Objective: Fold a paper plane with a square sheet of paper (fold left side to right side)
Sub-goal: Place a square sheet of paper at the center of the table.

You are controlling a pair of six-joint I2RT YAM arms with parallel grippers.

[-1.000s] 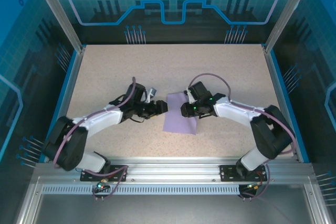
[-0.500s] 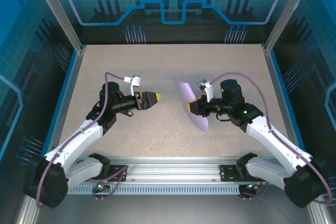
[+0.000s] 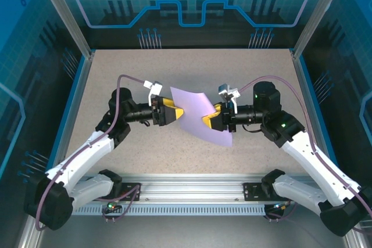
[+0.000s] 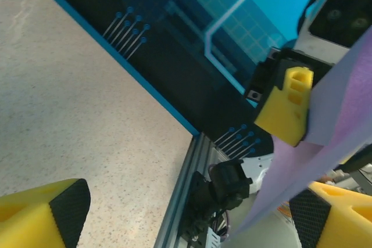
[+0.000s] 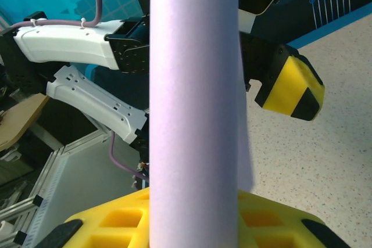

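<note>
The square sheet of paper (image 3: 195, 115), plain lavender, hangs above the table's middle, curved and tilted. My right gripper (image 3: 213, 122) is shut on its right side; in the right wrist view the paper (image 5: 195, 103) rises upright from the yellow fingers (image 5: 104, 225). My left gripper (image 3: 175, 114) stands open at the sheet's left edge. In the left wrist view the paper (image 4: 340, 114) runs down just inside the right one of my wide-apart fingers (image 4: 43, 216). The paper plane is not formed; the sheet is one loose piece.
The speckled beige table (image 3: 128, 74) has a blue rim (image 3: 72, 105) on its left and right sides. An aluminium rail (image 3: 192, 187) with both arm bases runs along the near edge. Metal frame posts (image 3: 64, 13) stand at the back corners.
The sheet lay flat a second ago. My right gripper has lifted it off the table, and my left gripper, after drawing back, has come in to its left edge with jaws wide.
</note>
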